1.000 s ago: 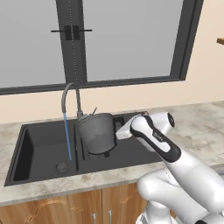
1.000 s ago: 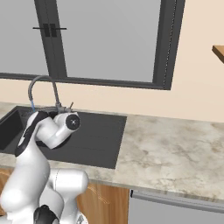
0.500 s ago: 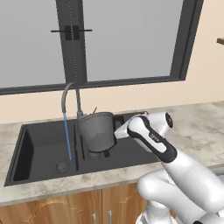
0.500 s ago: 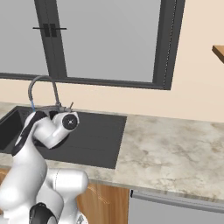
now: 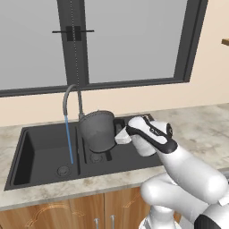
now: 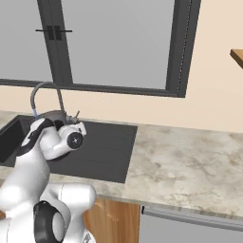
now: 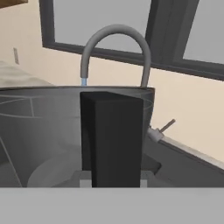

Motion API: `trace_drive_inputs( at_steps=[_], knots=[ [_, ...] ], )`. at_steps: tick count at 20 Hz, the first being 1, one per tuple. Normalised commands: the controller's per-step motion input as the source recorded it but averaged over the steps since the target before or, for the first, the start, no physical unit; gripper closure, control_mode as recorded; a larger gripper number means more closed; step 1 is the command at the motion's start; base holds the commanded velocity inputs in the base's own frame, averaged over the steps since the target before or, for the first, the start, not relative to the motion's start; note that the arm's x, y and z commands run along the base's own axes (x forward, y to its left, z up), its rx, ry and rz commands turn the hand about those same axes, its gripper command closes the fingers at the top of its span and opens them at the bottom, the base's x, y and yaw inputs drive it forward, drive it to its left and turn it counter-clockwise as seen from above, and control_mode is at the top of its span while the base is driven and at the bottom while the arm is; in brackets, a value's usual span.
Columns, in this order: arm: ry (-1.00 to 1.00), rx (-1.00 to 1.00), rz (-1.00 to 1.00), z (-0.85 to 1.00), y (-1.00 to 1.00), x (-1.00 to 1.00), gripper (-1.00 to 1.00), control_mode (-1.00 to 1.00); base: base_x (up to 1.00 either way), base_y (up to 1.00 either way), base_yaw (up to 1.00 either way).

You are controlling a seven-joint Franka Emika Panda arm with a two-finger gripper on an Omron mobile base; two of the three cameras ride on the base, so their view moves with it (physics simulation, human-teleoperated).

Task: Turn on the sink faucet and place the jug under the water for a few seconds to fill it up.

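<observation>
The jug point(image 5: 96, 130) is a dark grey bucket-shaped pot, held tilted above the sink point(image 5: 40, 154), over the divider and the right basin. My gripper point(image 5: 119, 132) is shut on its black side handle point(image 7: 111, 140), coming in from the right. The sink faucet point(image 5: 71, 95) arches to the left of the jug. The water point(image 5: 68, 139) falls as a thin blue stream into the left basin, a little left of the jug's wall. In the hand view the faucet point(image 7: 116, 39) curves behind the jug's rim point(image 7: 39, 94), and its small lever point(image 7: 167, 126) sticks out at the right. In the right base view my hand covers most of the jug point(image 6: 56, 115).
A marbled counter point(image 6: 190, 161) runs to the right of the sink's flat black drainboard point(image 6: 107, 142). A dark-framed window point(image 5: 134, 44) fills the wall behind the faucet. Wooden cabinet doors point(image 5: 67, 214) sit below the counter's front edge.
The jug has risen very slightly in my grip and the hand has barely shifted. The water keeps running into the left basin.
</observation>
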Motion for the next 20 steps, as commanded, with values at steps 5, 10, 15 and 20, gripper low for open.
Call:
trace_drive_inputs(
  at_steps=[5, 10, 15, 20],
  knots=[
    [-0.14, 0.0, 0.0, -0.23, 0.06, 0.03, 1.0, -1.0, 0.0, 0.0, 0.0],
    [-0.01, 0.0, 0.0, -0.03, 0.0, 0.01, 1.0, -1.0, 0.0, 0.0, 0.0],
    [-0.08, 0.0, 0.0, -0.13, -0.11, -0.23, 1.0, -1.0, 0.0, 0.0, 0.0],
    [-0.05, 0.0, 0.03, -0.17, -0.19, -0.41, 1.0, -1.0, 0.0, 0.0, 0.0]
  ],
)
